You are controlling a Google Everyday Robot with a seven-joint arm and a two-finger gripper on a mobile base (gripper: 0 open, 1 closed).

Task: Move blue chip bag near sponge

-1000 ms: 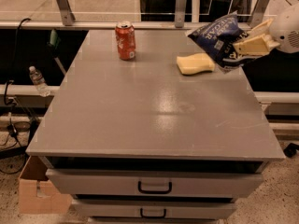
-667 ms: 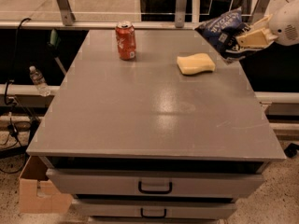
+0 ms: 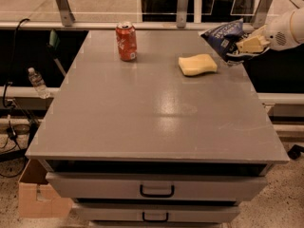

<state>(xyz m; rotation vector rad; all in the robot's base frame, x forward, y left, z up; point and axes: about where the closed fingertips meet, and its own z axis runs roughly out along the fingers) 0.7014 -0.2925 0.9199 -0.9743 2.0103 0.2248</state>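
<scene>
While arm [image 3: 287,30] extends from right, claw [image 3: 244,46] clamps blue chip bag [image 3: 220,34], near sponge [image 3: 197,64].

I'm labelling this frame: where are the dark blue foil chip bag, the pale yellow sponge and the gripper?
dark blue foil chip bag [image 3: 220,36]: camera view, printed front.
pale yellow sponge [image 3: 197,64]: camera view, top face.
gripper [image 3: 243,46]: camera view, between fingertips, at the bag's right.

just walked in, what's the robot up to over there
The robot's claw, at the far right corner of the grey table, holds the blue chip bag just right of the sponge, seemingly off the surface. The bag has not been let go yet. A red soda can stands upright further left.
</scene>
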